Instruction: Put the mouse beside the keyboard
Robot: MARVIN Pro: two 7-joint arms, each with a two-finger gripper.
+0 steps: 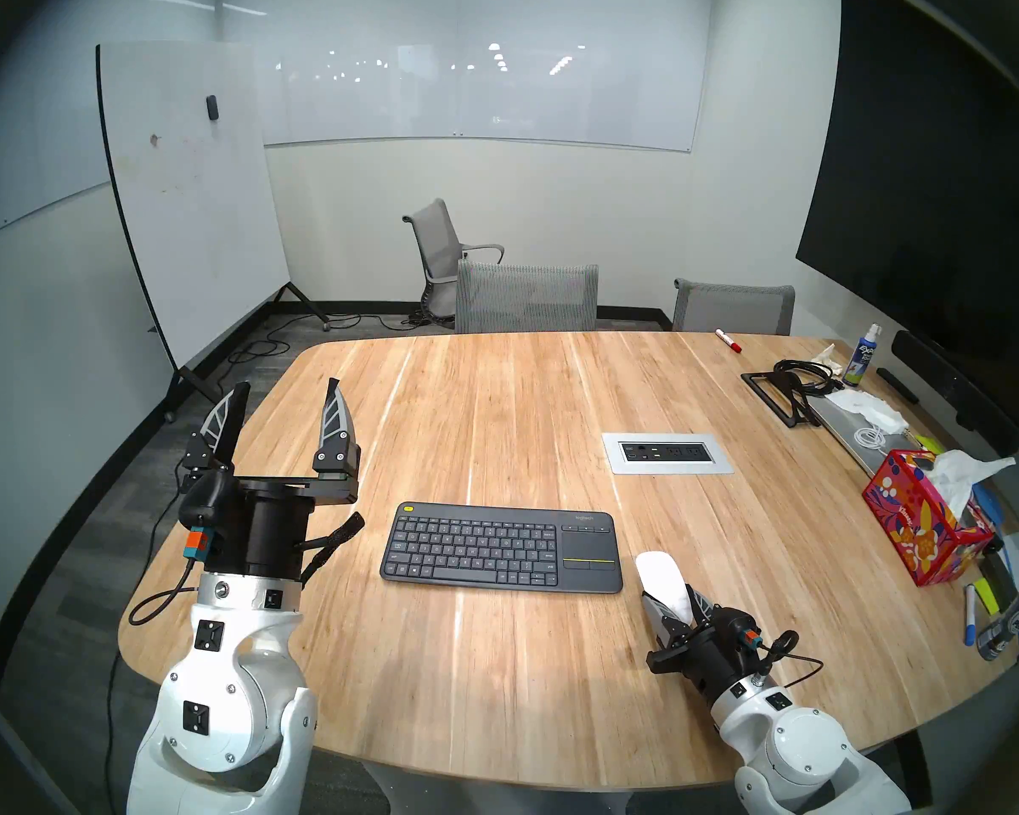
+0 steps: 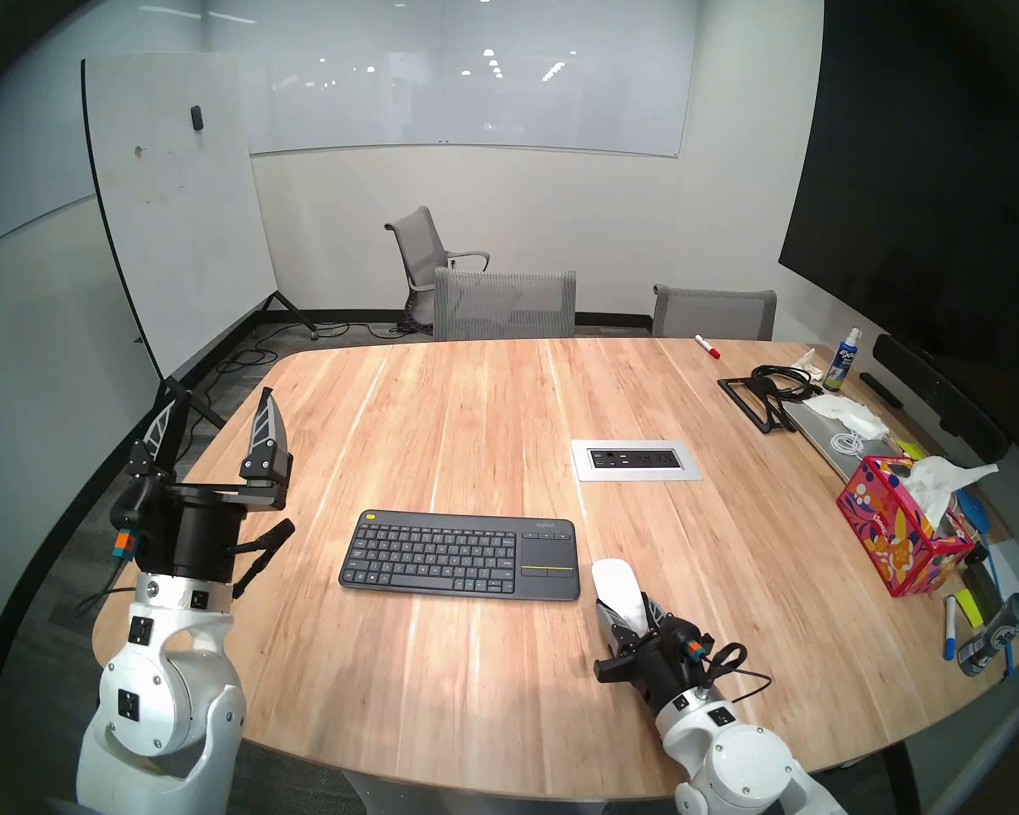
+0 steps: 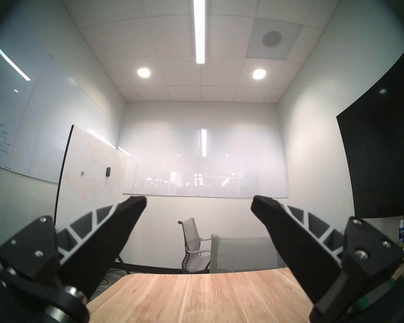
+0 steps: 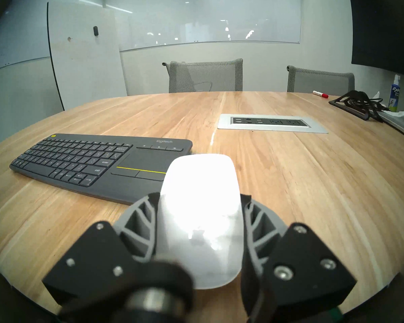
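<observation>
The right wrist view shows the right gripper [image 4: 200, 222] clamped on the white mouse's [image 4: 200, 199] flanks. The mouse lies just right of the Logitech keyboard [image 1: 501, 546], long axis pointing away across the wooden conference table [image 1: 525, 396]. The left gripper [image 1: 286, 405] hovers spread wide, toward the whiteboards.

wooden table [image 1: 495, 420], keyboard [image 1: 495, 546], perhaps mouse [image 1: 660, 578]
</observation>
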